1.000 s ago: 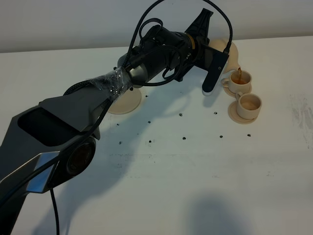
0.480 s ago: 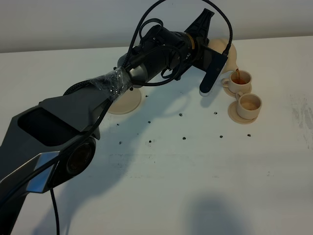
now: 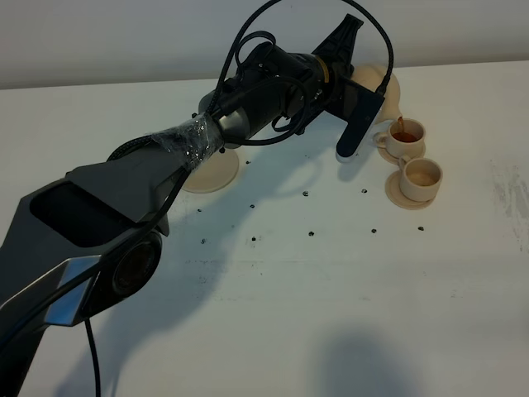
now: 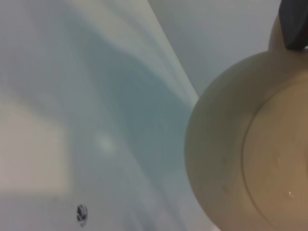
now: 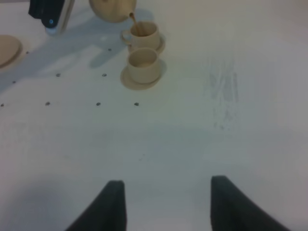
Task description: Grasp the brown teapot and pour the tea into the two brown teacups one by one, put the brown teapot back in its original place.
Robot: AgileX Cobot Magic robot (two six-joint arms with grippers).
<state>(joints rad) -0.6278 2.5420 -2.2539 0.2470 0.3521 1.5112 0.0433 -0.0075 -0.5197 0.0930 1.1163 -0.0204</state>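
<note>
L: my left gripper point(image 3: 364, 83) clamps the brown teapot point(image 3: 392, 93), tilted over the far teacup point(image 3: 406, 132), tea streaming in | R: my right gripper point(image 5: 166, 204) spread, empty | RISK: a steeper tilt overfills it, spilling onto the table point(image 3: 347, 298)

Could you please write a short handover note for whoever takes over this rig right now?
Left gripper: clamped on the brown teapot, which is tilted, with tea streaming into the far teacup.
Right gripper: open, empty.
Near teacup: fill hard to tell.
Large saucer: empty.
Remaining: finish this pour, fill the near teacup if needed, set the teapot back on the large saucer.
</note>
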